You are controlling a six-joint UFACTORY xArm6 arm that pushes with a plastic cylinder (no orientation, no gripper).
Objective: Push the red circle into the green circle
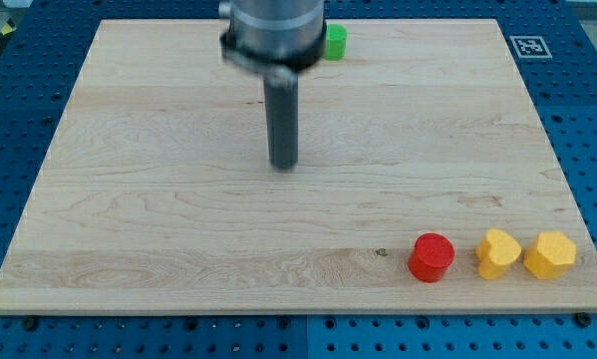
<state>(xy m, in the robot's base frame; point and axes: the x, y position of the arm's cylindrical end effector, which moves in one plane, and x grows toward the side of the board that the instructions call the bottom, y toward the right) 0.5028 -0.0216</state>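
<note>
The red circle (432, 256) lies on the wooden board near the view's bottom right. The green circle (335, 42) sits near the view's top edge, just right of centre, partly hidden behind the arm's housing. My tip (284, 166) rests on the board around the middle, well left of and above the red circle and below the green circle. It touches no block.
Two yellow blocks lie right of the red circle: a heart-like one (498, 252) and a hexagonal one (549, 254), close to the board's bottom right edge. A marker tag (529, 45) sits at the top right corner. A blue pegboard surrounds the board.
</note>
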